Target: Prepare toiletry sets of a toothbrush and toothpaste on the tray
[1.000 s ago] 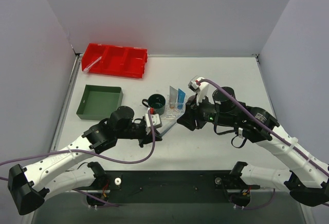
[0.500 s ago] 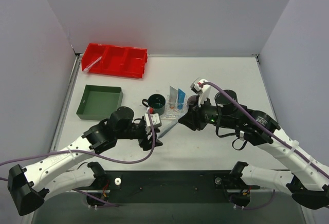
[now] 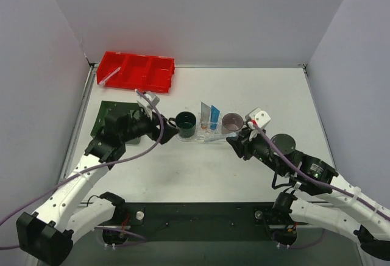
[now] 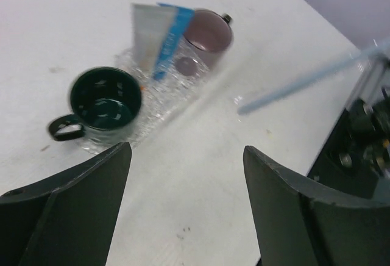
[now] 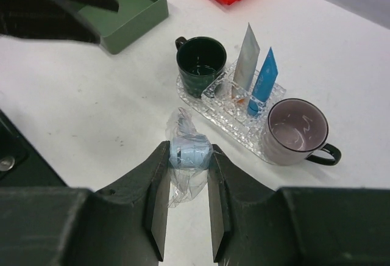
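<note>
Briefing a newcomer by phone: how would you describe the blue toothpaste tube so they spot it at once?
Look mid-table for the clear tray between the dark green mug and the mauve mug. Two flat tubes stand upright on it; the blue toothpaste is the bright blue one nearer the mauve mug, beside the white-grey tube.

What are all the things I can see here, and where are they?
bin: one, red, far left of the table
thin stick: one, whitish, at the bin's left end; too small to name
square tray: one, dark green, left side
clear tray: one, see-through, middle
mugs: two, dark green and purple-grey, at opposite ends of the clear tray
toothpaste tubes: two, white-grey and blue, standing on the clear tray
toothbrush: one, pale blue, wrapped, held in the air
left gripper: black, open, empty
right gripper: black, shut on the toothbrush
</note>
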Tool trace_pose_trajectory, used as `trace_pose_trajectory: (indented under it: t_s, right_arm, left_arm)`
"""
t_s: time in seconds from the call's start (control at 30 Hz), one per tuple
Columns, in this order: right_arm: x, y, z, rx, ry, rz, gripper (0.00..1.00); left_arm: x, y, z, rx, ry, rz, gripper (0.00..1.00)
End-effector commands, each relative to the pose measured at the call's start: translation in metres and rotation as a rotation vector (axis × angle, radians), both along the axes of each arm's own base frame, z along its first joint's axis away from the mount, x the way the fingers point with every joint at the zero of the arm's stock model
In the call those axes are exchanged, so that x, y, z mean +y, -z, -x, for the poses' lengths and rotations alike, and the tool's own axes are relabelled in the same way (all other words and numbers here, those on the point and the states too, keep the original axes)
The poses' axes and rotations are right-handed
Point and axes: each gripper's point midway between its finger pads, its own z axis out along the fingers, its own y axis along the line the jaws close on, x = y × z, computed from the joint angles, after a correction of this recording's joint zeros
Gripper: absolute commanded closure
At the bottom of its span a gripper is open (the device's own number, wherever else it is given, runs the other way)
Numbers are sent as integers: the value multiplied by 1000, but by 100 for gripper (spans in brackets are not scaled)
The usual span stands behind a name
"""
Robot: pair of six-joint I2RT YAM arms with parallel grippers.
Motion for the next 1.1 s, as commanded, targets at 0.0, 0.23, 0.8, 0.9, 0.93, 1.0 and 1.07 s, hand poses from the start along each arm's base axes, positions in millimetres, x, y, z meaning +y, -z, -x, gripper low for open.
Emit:
trace_pose_trajectory:
  t_s: [0.0, 0.23, 0.8, 0.9, 0.93, 1.0, 1.07]
  right_arm:
    - [-1, -24, -25, -186, 138, -11, 100]
    - [-15, -18, -42, -222, 279, 13, 100]
    - [-31, 20, -60, -100, 319, 18, 100]
    - [-29, 24, -60, -87, 310, 19, 100]
    - [-28, 26, -60, -84, 309, 21, 100]
    - [-29, 30, -63, -81, 316, 31, 100]
    - [-27, 32, -64, -73, 308, 30, 100]
  left_arm:
    - [28, -73, -70, -23, -249, 186, 16]
    - [93, -64, -128, -20, -531, 247, 16]
    - [110, -47, -126, -50, -580, 151, 19]
    - [110, -47, -126, -52, -580, 150, 20]
    - [110, -46, -126, -49, -579, 150, 20]
    - [110, -46, -126, -49, -578, 151, 20]
    - [110, -45, -126, -46, -578, 149, 20]
